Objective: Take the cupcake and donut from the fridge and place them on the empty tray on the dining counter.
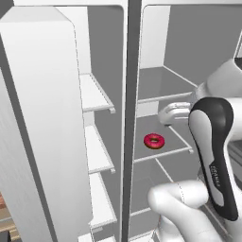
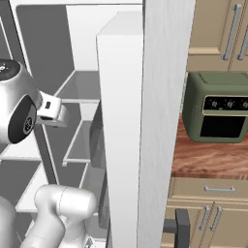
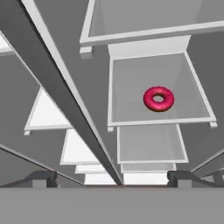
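Pink-red frosted ring donut (image 3: 159, 98) lies flat on a white shelf (image 1: 163, 152) in the right compartment of the open silver-grey fridge (image 1: 42, 123), near that shelf's front edge. My tool (image 3: 109, 178) hangs in front of the compartment, tips spread wide apart and holding nothing, well short of the donut.

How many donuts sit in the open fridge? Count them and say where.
1: the donut lies alone on a shelf in the fridge's right compartment. Others may be hidden behind the doors.
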